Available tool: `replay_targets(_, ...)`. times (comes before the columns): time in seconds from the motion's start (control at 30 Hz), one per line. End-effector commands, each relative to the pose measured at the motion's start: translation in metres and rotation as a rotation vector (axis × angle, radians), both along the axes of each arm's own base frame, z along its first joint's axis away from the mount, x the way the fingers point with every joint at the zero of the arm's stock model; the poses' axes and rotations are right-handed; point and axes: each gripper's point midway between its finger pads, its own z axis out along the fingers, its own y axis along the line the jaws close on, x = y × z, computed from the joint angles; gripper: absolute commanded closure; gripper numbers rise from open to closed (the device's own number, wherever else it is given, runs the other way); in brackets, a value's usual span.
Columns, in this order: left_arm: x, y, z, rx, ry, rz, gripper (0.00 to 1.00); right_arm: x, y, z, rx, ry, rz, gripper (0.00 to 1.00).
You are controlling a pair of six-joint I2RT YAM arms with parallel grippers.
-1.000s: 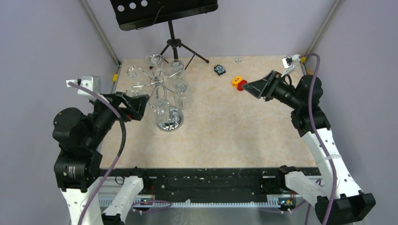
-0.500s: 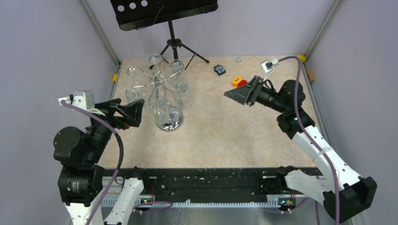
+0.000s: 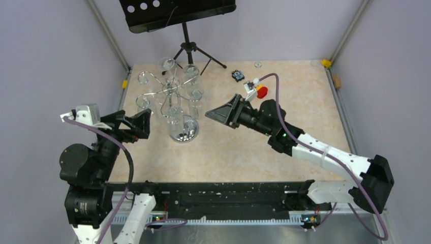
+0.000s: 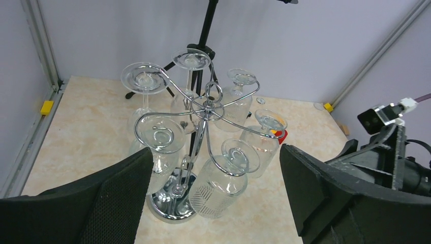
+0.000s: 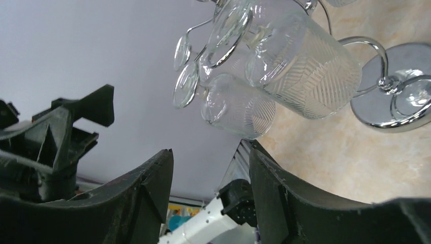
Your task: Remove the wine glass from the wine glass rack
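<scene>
The wine glass rack (image 4: 205, 107) stands on its round mirrored base (image 3: 184, 129) at the far left of the bench (image 3: 264, 147), just in front of a black music stand (image 3: 187, 48). Six wine glasses hang upside down by their feet from the curled loops at the top of the post. The nearest of them (image 4: 224, 179), with a leaf pattern cut into its bowl, hangs low beside the base.

The left arm (image 3: 99, 150) holds its jaws to the left of the rack, pointing at it. They are wide apart and hold nothing, and in the left wrist view the whole rack sits framed between them, some way off.

The right arm (image 3: 310, 147) reaches across the bench from the right, with its jaws close to the rack's right side. They are also spread and hold nothing. The right wrist view shows two patterned glasses (image 5: 305, 66) just beyond the tips, not touching them.

A red and yellow piece (image 3: 261, 92) and a small black object (image 3: 237, 75) lie on the bench further back.
</scene>
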Motion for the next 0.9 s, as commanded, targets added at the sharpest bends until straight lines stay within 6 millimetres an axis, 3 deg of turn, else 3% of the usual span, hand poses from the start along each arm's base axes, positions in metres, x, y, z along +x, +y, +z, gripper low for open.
replay_targets(0.0,-0.004,0.005,0.010,0.006,-0.062,0.025,0.02,0.007,0.021,0.040,0.157,0.042,-0.095,0.44)
replay_targets(0.23,-0.007,0.006,0.002,0.035,-0.043,0.030,0.02,0.002,0.063,0.050,0.226,0.118,-0.089,0.41)
replay_targets(0.4,-0.012,0.014,-0.003,0.051,-0.035,0.072,0.02,0.003,0.075,0.061,0.276,0.122,-0.119,0.41)
replay_targets(0.5,-0.015,0.017,-0.004,0.053,-0.034,0.084,0.02,0.011,0.088,0.051,0.219,0.184,-0.151,0.44)
replay_targets(0.57,-0.017,0.019,-0.006,0.054,-0.027,0.094,0.02,0.014,0.094,0.044,0.187,0.221,-0.169,0.52)
replay_targets(0.73,-0.024,0.024,-0.011,0.061,-0.018,0.124,0.02,0.017,0.100,0.046,0.150,0.218,-0.256,0.54)
replay_targets(0.87,-0.027,0.027,-0.013,0.067,-0.026,0.137,0.02,0.023,0.105,0.030,0.095,0.260,-0.288,0.54)
